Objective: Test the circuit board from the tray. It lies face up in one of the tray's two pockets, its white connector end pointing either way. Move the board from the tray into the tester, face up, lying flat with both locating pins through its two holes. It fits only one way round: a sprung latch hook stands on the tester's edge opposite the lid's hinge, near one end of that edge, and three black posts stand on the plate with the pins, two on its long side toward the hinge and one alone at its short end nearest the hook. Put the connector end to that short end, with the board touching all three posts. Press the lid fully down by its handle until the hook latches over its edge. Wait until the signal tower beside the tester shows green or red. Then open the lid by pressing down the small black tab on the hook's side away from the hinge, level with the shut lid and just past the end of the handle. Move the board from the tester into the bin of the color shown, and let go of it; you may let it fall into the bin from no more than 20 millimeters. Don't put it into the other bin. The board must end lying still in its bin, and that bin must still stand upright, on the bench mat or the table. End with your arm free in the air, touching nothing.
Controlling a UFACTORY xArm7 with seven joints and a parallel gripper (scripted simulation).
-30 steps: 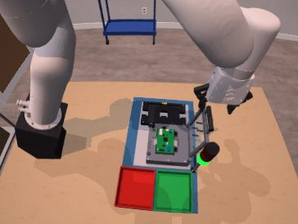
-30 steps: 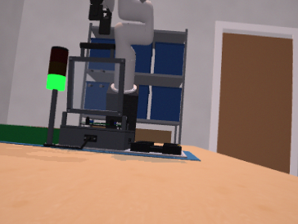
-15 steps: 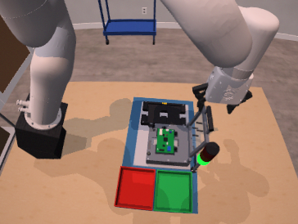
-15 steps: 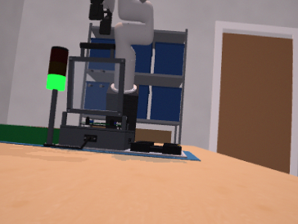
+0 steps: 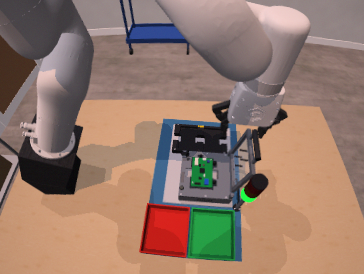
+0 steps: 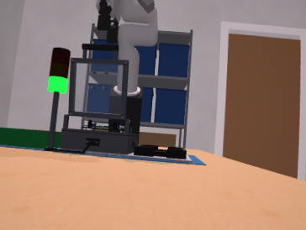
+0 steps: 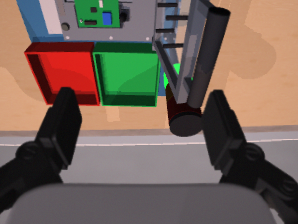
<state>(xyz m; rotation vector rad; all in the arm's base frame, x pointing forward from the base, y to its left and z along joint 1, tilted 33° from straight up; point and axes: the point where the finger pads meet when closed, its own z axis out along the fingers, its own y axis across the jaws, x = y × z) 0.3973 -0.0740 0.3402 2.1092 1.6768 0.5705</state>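
Observation:
The green circuit board (image 5: 202, 173) lies face up on the tester's plate; it also shows at the top of the wrist view (image 7: 97, 13). The tester's lid (image 5: 243, 162) (image 7: 207, 55) stands raised, its handle a dark bar in the wrist view. The signal tower (image 5: 251, 190) shows green, also in the exterior view (image 6: 57, 84). My gripper (image 7: 142, 103) is open and empty, high above the tester's lid side, with the tower's top between and below the fingers. The red bin (image 5: 165, 230) and the green bin (image 5: 212, 234) stand side by side in front of the tester.
The black tray (image 5: 200, 138) sits behind the tester on the blue mat (image 5: 162, 155). The arm's black base (image 5: 47, 165) stands at the table's left. A blue cart (image 5: 157, 32) stands beyond the table.

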